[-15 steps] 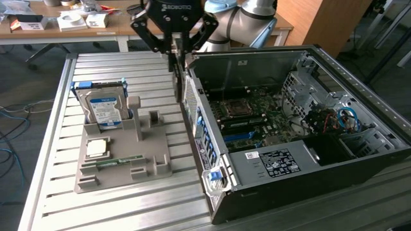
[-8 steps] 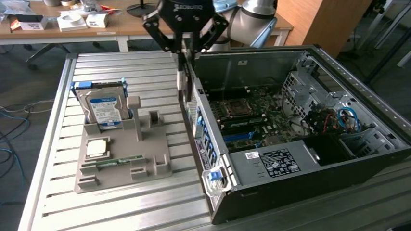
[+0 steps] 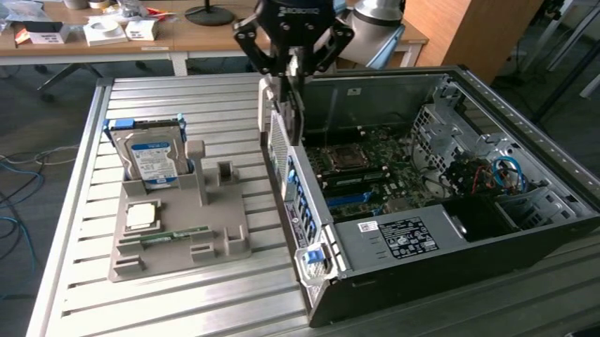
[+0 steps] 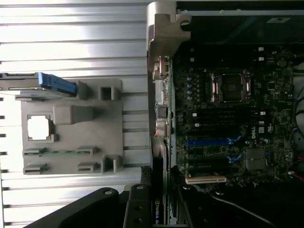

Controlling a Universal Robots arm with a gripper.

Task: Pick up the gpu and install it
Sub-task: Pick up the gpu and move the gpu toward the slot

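**Graphics card held with its length level over the rear edge of the case**

In the exterior view we see the end effector (image 3: 292, 70) at about twelve o'clock in the picture, closed on the graphics card (image 3: 292, 112). The card hangs from it toward six o'clock, with its long axis roughly level. It is clear of the gray tray (image 3: 216, 232), which lies on the counter (image 3: 168, 302) at about nine o'clock from the open computer case (image 3: 468, 267). The tray carries the hard drive (image 3: 154, 161) and a memory stick (image 3: 173, 235).

We judge that the key relation is between the card and the motherboard (image 3: 375, 168). The card's lower edge sits just above the rear wall of the case. The blue slots (image 3: 352, 199) lie at about five o'clock from that edge, inside the case and lower down. The card is upright, with its length level and across the line of the slots, while the slots run along the board lying on the case floor.

Some things we cannot make out. The lower edge of the card blends with the perforated rear panel behind it, so we cannot tell whether the two touch or are just apart. The wrist view shows the card edge-on between dark fingers, cut off by the frame, and its contact edge is hidden. We also cannot tell which slot it is lined up with.
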